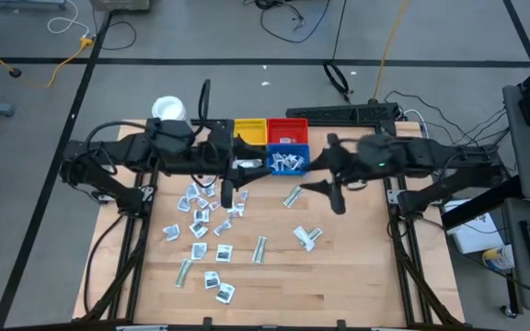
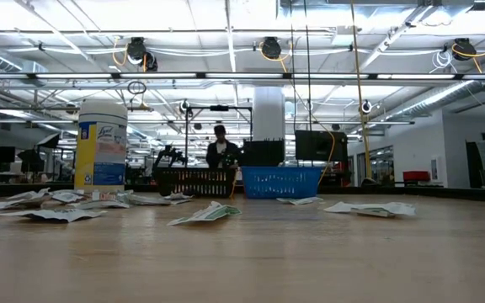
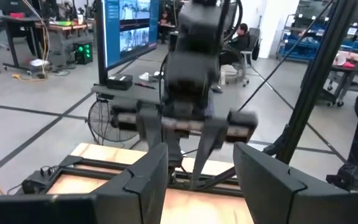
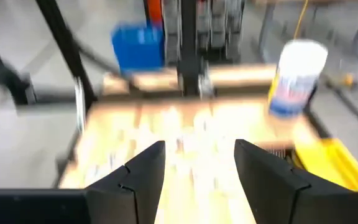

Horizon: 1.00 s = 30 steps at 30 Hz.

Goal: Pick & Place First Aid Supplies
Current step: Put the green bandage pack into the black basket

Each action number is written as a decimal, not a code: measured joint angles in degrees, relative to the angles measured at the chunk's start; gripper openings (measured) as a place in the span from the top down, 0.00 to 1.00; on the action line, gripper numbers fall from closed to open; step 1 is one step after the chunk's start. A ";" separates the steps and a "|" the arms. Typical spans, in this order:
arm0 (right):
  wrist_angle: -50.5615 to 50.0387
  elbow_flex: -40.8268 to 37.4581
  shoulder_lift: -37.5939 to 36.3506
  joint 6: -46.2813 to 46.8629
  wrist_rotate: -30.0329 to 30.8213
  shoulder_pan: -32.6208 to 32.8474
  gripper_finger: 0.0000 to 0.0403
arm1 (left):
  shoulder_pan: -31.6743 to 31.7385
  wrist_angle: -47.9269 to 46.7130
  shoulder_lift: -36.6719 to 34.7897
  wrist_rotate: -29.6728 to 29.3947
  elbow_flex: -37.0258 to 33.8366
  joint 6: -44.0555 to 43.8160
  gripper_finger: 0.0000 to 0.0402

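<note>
Several first aid supplies, small white packets (image 1: 205, 225), lie flat and scattered on the wooden table, mostly on its left half; in the low view these packets (image 2: 209, 213) lie low on the tabletop. A few more packets (image 1: 286, 164) rest in the blue bin (image 1: 298, 153). My left gripper (image 1: 226, 193) hovers above the bins, open, with nothing between its fingers (image 3: 197, 155). My right gripper (image 1: 337, 195) hovers opposite it over the table's middle, open and empty (image 4: 197, 152). Neither gripper shows in the low view.
Yellow (image 1: 251, 131), red (image 1: 286, 129), blue and black (image 1: 247, 167) bins stand in a block at the table's far middle. A white-lidded jar (image 1: 168, 110) stands at the far left. Bare wood (image 1: 357, 267) lies at the near right. A person (image 2: 221, 147) sits far behind.
</note>
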 joint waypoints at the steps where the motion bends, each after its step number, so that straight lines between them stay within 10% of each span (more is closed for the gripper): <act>1: -3.66 0.95 0.83 -0.16 -1.39 -0.37 0.54 | -0.13 -0.16 0.00 0.08 0.00 -0.06 0.53; 9: -23.71 2.91 6.26 -0.98 -15.37 -1.82 0.54 | -0.21 -4.21 -0.02 0.10 0.00 -1.67 0.53; 15: -29.15 0.91 10.56 -10.38 -12.86 0.22 0.54 | -0.21 -4.28 -0.02 0.10 -0.01 -1.71 0.53; 30: -0.77 -31.99 13.19 -12.24 -8.32 6.78 0.54 | -0.21 -4.17 -0.02 0.14 0.00 -1.63 0.53</act>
